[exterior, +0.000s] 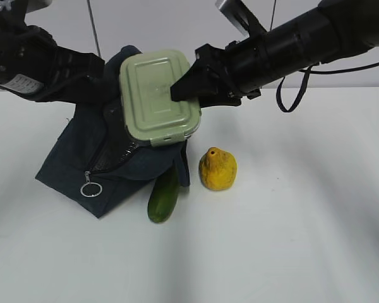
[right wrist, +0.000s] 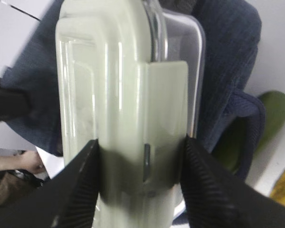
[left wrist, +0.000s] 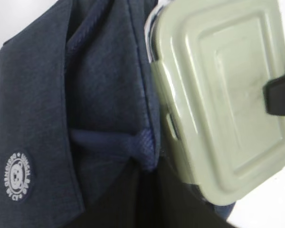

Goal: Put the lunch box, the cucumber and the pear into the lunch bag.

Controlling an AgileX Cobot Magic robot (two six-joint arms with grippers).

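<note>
Right gripper (right wrist: 140,178) is clamped across the lunch box (exterior: 159,95), one finger on the lid and one on the glass side; the box is held tilted on edge over the mouth of the lunch bag (exterior: 72,161). Left gripper, hidden against the bag at ten o'clock, is shut. Cucumber (exterior: 163,194) lies at six o'clock, pear (exterior: 218,169) at four o'clock, on the table (exterior: 290,240).
</note>
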